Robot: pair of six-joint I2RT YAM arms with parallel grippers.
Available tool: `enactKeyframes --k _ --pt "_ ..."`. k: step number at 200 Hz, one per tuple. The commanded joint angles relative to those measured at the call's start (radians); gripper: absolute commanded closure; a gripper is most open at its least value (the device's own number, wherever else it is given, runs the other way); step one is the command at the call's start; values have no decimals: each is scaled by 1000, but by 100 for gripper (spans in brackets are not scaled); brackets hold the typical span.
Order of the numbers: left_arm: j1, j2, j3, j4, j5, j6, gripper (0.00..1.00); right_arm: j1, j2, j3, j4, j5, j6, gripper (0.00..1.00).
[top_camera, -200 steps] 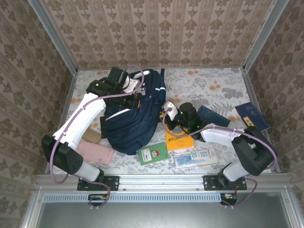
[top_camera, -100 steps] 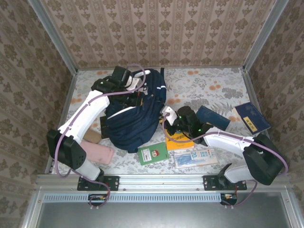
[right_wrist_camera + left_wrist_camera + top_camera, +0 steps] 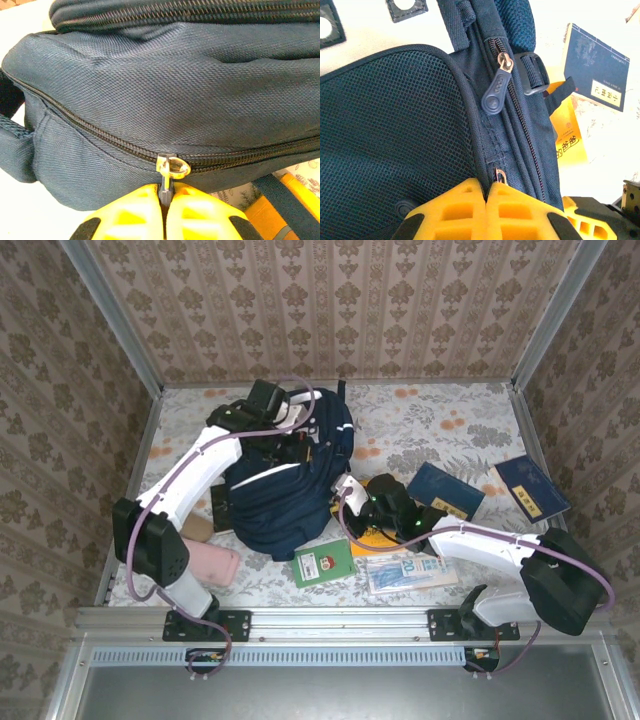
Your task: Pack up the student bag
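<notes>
The student bag (image 3: pixel 283 490), a navy-blue backpack, lies at the table's left middle. My left gripper (image 3: pixel 293 448) reaches over its upper part. In the left wrist view the yellow fingers (image 3: pixel 455 207) are pressed together on a small metal zipper pull (image 3: pixel 498 176) beside the mesh panel; a second blue rubber pull (image 3: pixel 494 93) hangs free higher up. My right gripper (image 3: pixel 344 502) meets the bag's right side. In the right wrist view it is shut (image 3: pixel 165 199) on a dark zipper tab (image 3: pixel 166 189) hanging from a silver slider ring (image 3: pixel 173 167).
An orange book (image 3: pixel 372 540), a green booklet (image 3: pixel 323 563) and a clear packet (image 3: pixel 410 571) lie in front of the bag. Two navy books (image 3: pixel 447 490) (image 3: pixel 531 487) lie to the right. A pink pouch (image 3: pixel 204 562) sits near the left arm's base.
The left arm has swung right and farther over the bag's top. The right gripper has moved toward the front along the bag's side. The bag has shifted slightly right.
</notes>
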Motion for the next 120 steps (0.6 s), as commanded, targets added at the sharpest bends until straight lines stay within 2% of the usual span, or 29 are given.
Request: enactKeyframes --k 1,11,37,57,80,120 --pt "-16 34 45 91 25 -20 100 10 -19 -9 69 -2 93 100" --pt "-20 44 50 82 37 -16 99 -2 -25 -12 69 12 125 100" --pt "-15 11 28 62 5 11 63 -43 -72 -38 83 8 173 100" --pt "-5 -27 9 29 -33 67 47 -80 -111 -56 80 -7 193 100" --pt "-3 -53 -14 -17 -119 133 39 -117 -143 -74 82 -25 207 100" --pt "9 -83 -101 26 -191 192 37 -176 -171 -111 99 -53 233 100"
